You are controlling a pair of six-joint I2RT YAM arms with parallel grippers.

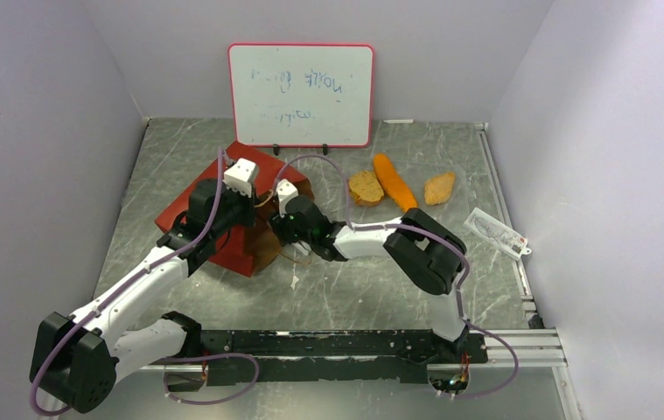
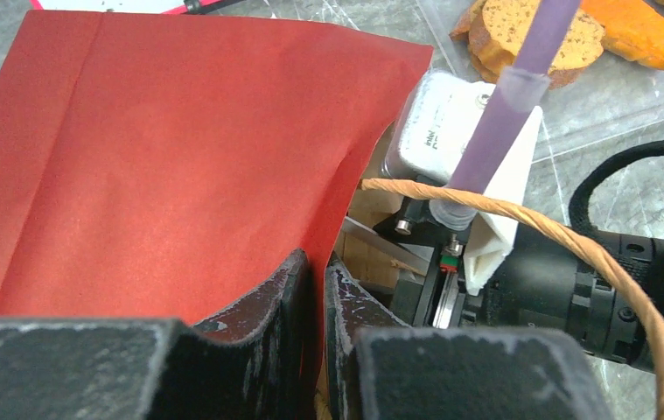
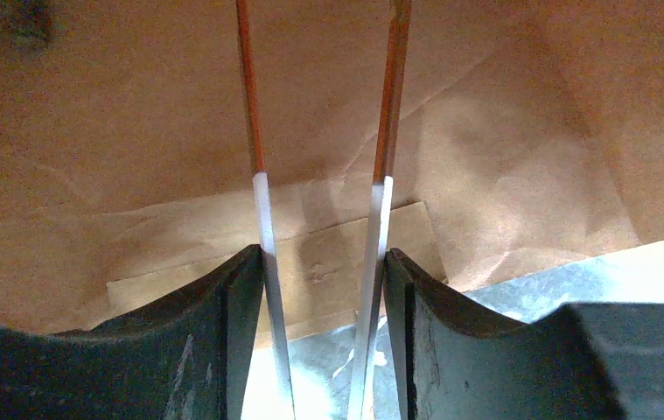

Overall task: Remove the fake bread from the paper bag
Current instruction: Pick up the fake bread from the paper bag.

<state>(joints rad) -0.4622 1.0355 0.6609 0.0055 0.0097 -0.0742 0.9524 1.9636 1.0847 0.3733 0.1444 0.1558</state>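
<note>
Left gripper (image 2: pixel 318 273) pinches the paper bag (image 2: pixel 162 157) edge; right gripper (image 3: pixel 321 262), fingers (image 3: pixel 223 324) spread, seemingly inside. Three bread pieces (image 1: pixel 366 187) at one o'clock, loaf (image 1: pixel 395 182) lying eleven-to-five.

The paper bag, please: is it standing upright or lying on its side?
Lying on its side: the paper bag shows its red panel upward, the left gripper pinches its edge, the right gripper is inside.

A robotics lab cell: plain pale walls (image 1: pixel 39 131) box in a grey marbled table (image 1: pixel 354 297), a scribbled whiteboard (image 1: pixel 301 94) propped at its far side. The left arm (image 1: pixel 136 284) and right arm (image 1: pixel 415 249) stand on a metal rail (image 1: pixel 520 350) along the near edge.
</note>
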